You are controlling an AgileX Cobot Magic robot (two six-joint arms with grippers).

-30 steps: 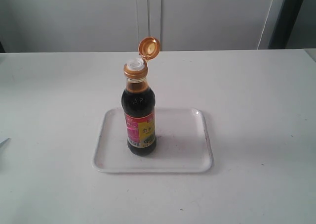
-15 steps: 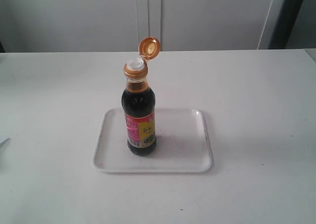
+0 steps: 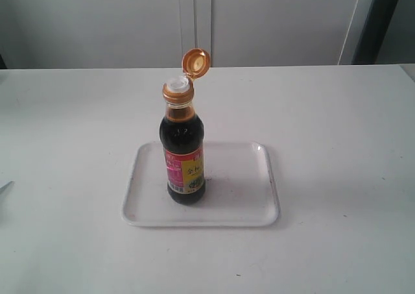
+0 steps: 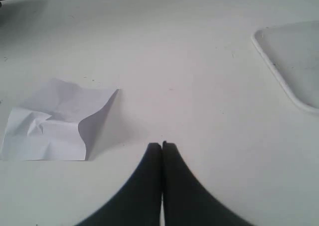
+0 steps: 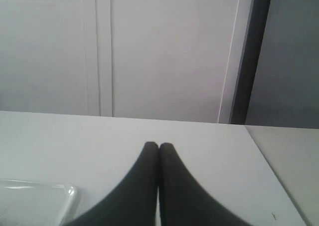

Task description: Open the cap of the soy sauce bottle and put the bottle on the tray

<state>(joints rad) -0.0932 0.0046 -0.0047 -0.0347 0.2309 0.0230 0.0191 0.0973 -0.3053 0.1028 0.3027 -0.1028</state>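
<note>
Paper: a crumpled white sheet point(image 4: 55, 121) lies on the table, near my left pincer; one corner is curled up. In the exterior view only a thin sliver at the left edge point(image 3: 4, 187) shows, and I think it is this same sheet
My left pincer point(image 4: 162, 145): the two dark fingers are pressed together at the tips, with nothing between them. It is above the bare white table point(image 3: 337, 132), apart from the paper and well apart from the tray
Tray: the white tray point(image 3: 259, 206) lies flat on the table, in the middle of the exterior view. My left wrist view shows one rounded corner of it point(image 4: 294, 61)
Soy sauce bottle point(image 3: 183, 158): it stands upright on the tray, on the left part of it. The liquid is dark, the label is red and yellow
Cap point(image 3: 195, 62): the golden-orange flip cap is open, it tilts back on its hinge, to the right of the neck. The white spout point(image 3: 176, 83) is uncovered, with the orange collar under it
My right pincer point(image 5: 159, 146): the fingers are closed tip to tip and hold nothing. It is over the table; a corner of the tray point(image 5: 60, 193) is near it, and the wall panels point(image 5: 169, 51) are behind
</note>
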